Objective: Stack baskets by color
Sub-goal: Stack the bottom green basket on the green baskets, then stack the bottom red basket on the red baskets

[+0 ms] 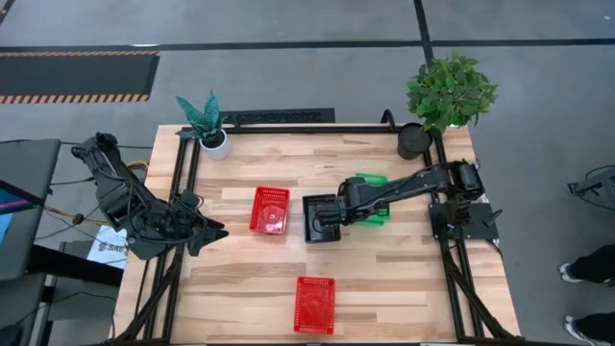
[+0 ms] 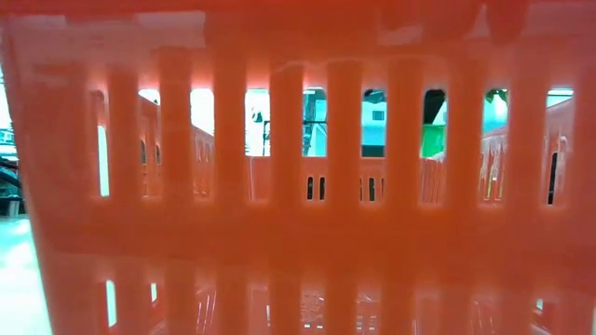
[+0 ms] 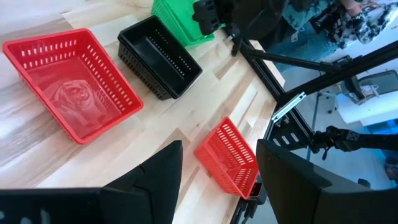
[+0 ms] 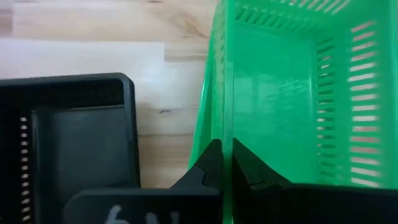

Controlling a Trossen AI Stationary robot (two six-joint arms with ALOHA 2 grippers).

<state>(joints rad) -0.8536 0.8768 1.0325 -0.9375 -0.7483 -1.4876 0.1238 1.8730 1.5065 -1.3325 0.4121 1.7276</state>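
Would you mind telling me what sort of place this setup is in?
Probably a robotics lab or workshop: a wooden table on a black frame, grey floor with hazard striping, and two potted plants as props.

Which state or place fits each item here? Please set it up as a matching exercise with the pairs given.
Items:
1. green basket
2. black basket
3. red basket at the table's near edge
4. left gripper

States or places:
A. idle at the table's left side, open
B. alone, apart from the other baskets
C. wall pinched by the right gripper
D. resting free on the table, between a red basket and the green one

Pairs: 1-C, 2-D, 3-B, 4-A
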